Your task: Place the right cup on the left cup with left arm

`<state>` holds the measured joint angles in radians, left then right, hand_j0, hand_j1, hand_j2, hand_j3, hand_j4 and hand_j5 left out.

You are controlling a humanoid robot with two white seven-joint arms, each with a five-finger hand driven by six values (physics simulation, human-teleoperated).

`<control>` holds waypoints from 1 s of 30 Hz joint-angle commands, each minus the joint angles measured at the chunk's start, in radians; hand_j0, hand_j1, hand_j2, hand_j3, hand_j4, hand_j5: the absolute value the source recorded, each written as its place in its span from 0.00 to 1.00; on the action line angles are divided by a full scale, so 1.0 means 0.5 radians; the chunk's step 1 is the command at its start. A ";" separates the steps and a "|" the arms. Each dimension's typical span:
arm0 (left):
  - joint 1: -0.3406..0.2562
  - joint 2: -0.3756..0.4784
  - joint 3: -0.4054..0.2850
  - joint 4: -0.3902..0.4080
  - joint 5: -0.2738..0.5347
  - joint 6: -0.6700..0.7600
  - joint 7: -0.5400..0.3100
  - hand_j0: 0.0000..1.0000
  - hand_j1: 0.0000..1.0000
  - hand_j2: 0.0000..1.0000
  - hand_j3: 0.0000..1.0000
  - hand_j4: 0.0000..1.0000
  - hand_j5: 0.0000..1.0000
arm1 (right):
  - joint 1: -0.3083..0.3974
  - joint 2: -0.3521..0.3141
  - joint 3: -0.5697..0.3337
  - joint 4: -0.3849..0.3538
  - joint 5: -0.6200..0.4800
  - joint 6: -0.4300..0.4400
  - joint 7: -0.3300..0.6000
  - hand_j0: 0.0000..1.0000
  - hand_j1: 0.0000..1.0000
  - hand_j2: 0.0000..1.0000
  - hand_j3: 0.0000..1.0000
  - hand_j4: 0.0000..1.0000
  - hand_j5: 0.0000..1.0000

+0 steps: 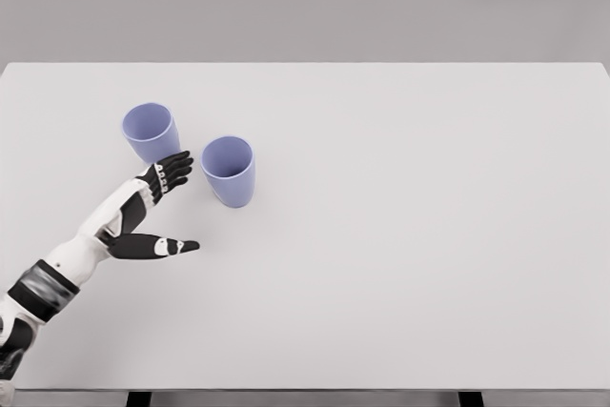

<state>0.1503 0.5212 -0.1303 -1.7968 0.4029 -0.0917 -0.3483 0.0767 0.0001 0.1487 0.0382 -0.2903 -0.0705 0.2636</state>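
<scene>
Item 1: table [400, 264], white, filling most of the frame.

Item 2: right cup [229, 171], pale violet, upright, mouth up, left of centre in the upper half. The piece to be lifted.

Item 3: left cup [150, 132], same colour and make, upright, in the upper left, near item 2 but apart from it. The stacking target.

Item 4: left hand [152, 212], dark fingers on a white arm entering from the lower left. Fingers spread, thumb held wide below them, nothing grasped. The fingertips [178, 165] sit in the gap between the two cups, just short of the right cup's wall (contact cannot be confirmed).

Right arm: not shown.

Handling note, as judgement: the step is the approach to grasp. The hand should advance to the right until the cup's wall lies between fingers and thumb, then close at mid-height, not at the rim. The knuckles pass close to the left cup, so nudging it is the risk. The lift needs to clear that cup's rim before moving across.
</scene>
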 commanded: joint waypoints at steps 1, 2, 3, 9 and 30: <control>0.000 -0.027 0.003 0.001 0.013 0.018 0.000 1.00 1.00 1.00 1.00 1.00 1.00 | 0.000 0.000 0.000 0.000 0.001 0.000 0.001 1.00 1.00 1.00 1.00 1.00 1.00; -0.003 -0.030 0.009 0.001 0.010 0.051 0.000 1.00 1.00 1.00 1.00 1.00 1.00 | 0.000 0.000 0.000 0.000 0.001 0.000 0.001 1.00 1.00 1.00 1.00 1.00 1.00; -0.009 -0.030 0.009 0.001 0.013 0.061 0.000 1.00 1.00 1.00 1.00 1.00 1.00 | 0.000 0.000 0.000 0.000 0.001 0.000 0.001 1.00 1.00 1.00 1.00 1.00 1.00; -0.040 -0.064 0.009 0.016 0.010 0.067 0.000 1.00 1.00 1.00 1.00 1.00 1.00 | 0.000 0.000 0.000 0.000 0.001 0.000 0.001 1.00 1.00 1.00 1.00 1.00 1.00; -0.135 -0.189 0.009 0.102 -0.002 0.067 0.000 1.00 1.00 1.00 1.00 1.00 1.00 | 0.000 0.000 0.000 0.000 0.001 0.000 0.001 1.00 1.00 1.00 1.00 1.00 1.00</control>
<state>0.0828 0.4361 -0.1255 -1.7527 0.3982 -0.0582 -0.3481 0.0767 0.0001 0.1486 0.0382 -0.2903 -0.0705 0.2636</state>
